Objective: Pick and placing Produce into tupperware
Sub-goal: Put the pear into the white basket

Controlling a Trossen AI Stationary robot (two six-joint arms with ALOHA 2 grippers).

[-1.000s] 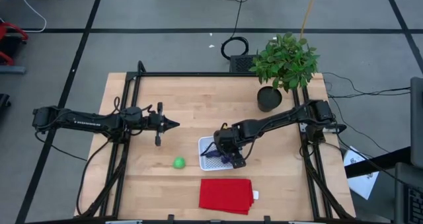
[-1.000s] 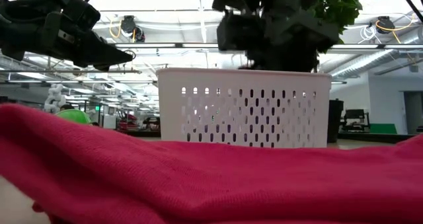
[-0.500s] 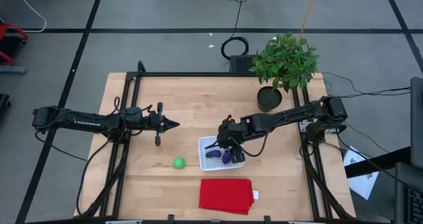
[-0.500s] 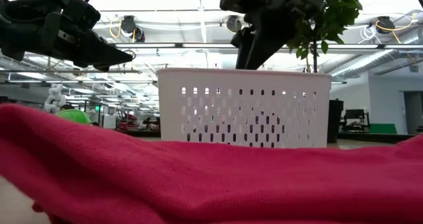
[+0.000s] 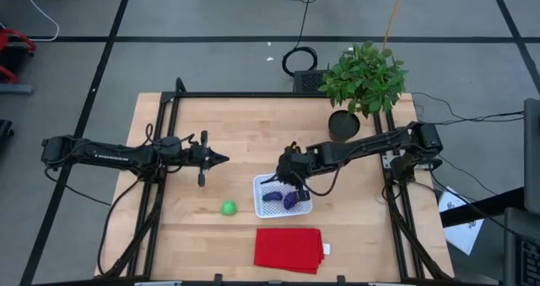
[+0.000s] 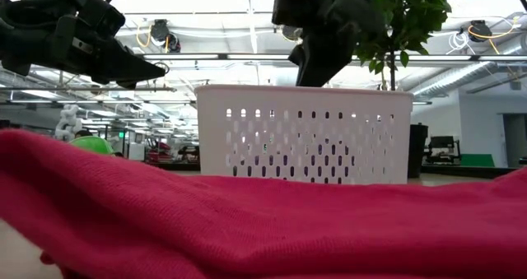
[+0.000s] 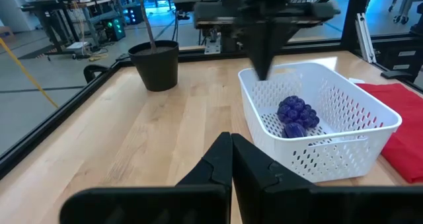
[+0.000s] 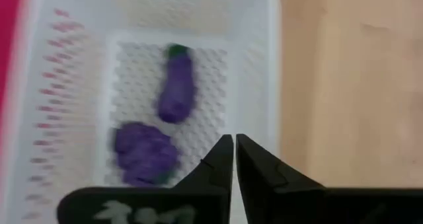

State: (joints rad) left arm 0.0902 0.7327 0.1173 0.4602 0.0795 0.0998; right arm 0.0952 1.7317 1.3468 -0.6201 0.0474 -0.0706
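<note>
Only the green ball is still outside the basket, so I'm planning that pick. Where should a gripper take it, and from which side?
Grip the green ball across its widest middle, coming straight down. It is round, so no side is better, and it sits alone on bare table with clear space all round. The left gripper, shut now, waits nearest.

Readable text: none.
We found no legible label, brand, number or sign; only faint whitish marks on the right gripper's (image 8: pixel 234 145) housing, which we could not read.
</note>
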